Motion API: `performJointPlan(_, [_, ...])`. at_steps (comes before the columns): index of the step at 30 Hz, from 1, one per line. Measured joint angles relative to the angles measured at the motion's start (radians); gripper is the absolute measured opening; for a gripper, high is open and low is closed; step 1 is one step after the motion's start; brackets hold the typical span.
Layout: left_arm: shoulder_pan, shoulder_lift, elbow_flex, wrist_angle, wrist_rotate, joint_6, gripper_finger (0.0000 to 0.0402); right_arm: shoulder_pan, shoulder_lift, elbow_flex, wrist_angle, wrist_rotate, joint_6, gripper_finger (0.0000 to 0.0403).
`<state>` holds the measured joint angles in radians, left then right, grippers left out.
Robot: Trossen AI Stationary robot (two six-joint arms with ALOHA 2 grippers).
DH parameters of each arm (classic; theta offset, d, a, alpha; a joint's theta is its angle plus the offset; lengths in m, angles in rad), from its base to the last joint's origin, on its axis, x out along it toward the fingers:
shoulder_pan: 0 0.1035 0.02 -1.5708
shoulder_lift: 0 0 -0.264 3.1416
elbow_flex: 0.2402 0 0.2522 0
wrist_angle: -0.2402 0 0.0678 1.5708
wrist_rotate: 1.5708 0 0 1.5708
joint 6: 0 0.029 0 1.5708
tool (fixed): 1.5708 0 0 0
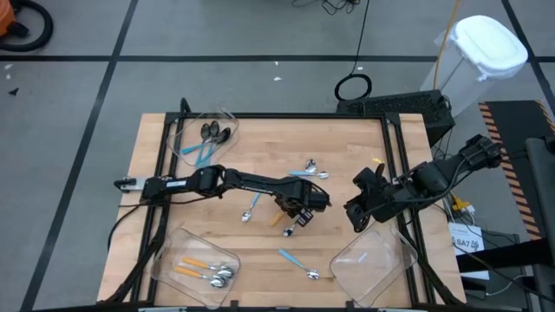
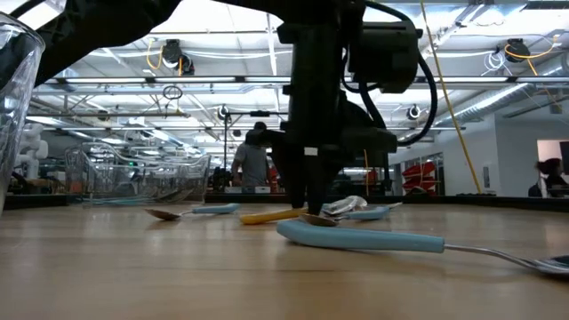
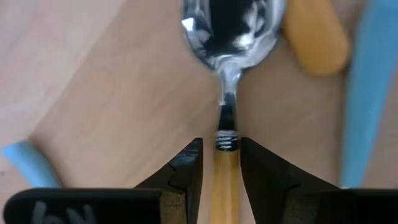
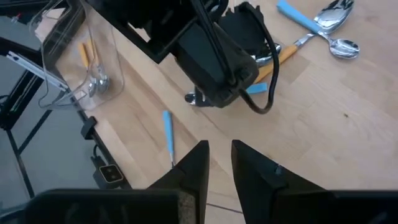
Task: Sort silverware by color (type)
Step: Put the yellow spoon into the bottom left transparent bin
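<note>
Several spoons of the silverware lie loose on the wooden table. My left gripper [image 1: 299, 211] points straight down at mid-table over a silver spoon with an orange handle [image 3: 225, 186]. It is open, and its two fingers stand on either side of the handle's front end, where the metal neck [image 3: 227, 112] begins. Whether they touch it I cannot tell. The spoon's bowl [image 3: 233, 31] lies flat on the wood ahead of the fingers. My right gripper [image 4: 219, 155] hangs raised over the table's right side, tilted down, narrowly open with nothing between its fingers.
A second orange handle [image 3: 314, 37] and a blue handle [image 3: 373, 93] lie close beside the spoon. Other loose spoons [image 1: 312, 169] [image 1: 251, 210] [image 1: 299, 263] lie around it. Clear bins stand at far left [image 1: 186, 139], near left [image 1: 169, 256] and near right [image 1: 381, 273]. A person [image 2: 253, 160] stands in the room behind.
</note>
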<state>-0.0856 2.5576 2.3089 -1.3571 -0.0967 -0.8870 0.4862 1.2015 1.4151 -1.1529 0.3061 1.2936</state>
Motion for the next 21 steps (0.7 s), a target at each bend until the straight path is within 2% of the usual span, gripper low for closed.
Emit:
performJointPlan(7, [-0.001,0.000,-0.001,0.016,-0.034,-0.003,0.0108,0.000,0.000,0.000,-0.001,-0.022,-0.014,0.0066])
performJointPlan(13, [0.012,0.006,-0.001,0.058,-0.018,0.092,0.0108,-0.001,0.000,0.000,-0.002,-0.022,-0.033,0.0066])
performJointPlan(21, [0.012,0.007,-0.001,0.073,-0.037,0.098,0.0099,-0.001,0.000,0.000,-0.002,-0.021,-0.041,0.0066])
